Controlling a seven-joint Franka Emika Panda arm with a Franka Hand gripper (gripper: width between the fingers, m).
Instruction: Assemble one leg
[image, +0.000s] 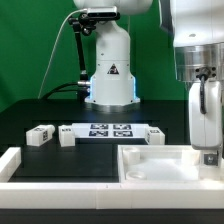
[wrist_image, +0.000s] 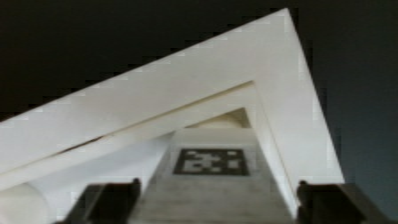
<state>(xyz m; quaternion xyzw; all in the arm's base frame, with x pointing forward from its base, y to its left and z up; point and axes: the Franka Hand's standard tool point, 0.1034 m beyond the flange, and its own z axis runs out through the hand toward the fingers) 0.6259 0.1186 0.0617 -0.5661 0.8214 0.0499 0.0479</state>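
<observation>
Gripper (wrist_image: 199, 205) fingers flank tagged leg (wrist_image: 214, 175), over tray corner

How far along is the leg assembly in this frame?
Done: the small white plastic leg block is picked up. In hand: the gripper is releasing it upright in the corner of the wide white tray-like part. Left: seating it; other similar blocks lie loose.

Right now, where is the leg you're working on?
In the exterior view's right, the leg stands upright between the opening gripper fingers, in the corner of the tray-like part.
</observation>
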